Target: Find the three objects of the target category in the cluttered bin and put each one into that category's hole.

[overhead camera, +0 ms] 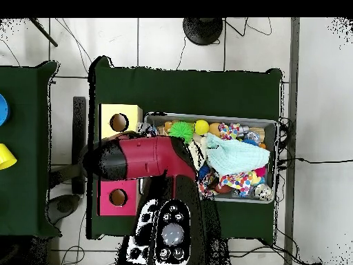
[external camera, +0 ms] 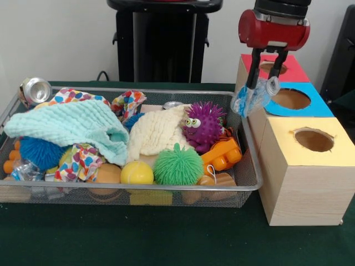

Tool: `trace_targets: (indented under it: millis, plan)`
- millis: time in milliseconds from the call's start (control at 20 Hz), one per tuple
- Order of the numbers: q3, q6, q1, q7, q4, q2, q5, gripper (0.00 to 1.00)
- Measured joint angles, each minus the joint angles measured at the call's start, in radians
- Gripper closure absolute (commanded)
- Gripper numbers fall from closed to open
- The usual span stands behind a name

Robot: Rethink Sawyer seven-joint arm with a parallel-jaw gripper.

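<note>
The yellow box (external camera: pixel 308 166) sat closest, with the blue box (external camera: pixel 299 101) and red box (external camera: pixel 275 67) lined up behind it on the desk (external camera: pixel 138 238). The gripper (external camera: pixel 266 83) hung by the blue hole (external camera: pixel 290 98), pinching a crumpled clear plastic bottle (external camera: pixel 254 97) just past the bin (external camera: pixel 252 160) rim. Bin looked stuffed with toys and cloths.

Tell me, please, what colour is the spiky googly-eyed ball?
Purple, clearest in the front view.
</note>
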State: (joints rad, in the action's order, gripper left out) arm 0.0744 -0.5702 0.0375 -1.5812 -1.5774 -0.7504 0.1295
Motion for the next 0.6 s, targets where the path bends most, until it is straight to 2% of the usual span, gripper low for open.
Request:
trace_targets:
  millis: [300,600]
  plan:
    - [0.02,0.051,0.034,0.0,-0.004,0.009,0.006,1.0]
    - [0.05,0.062,0.102,0.0,-0.011,0.011,0.015,1.0]
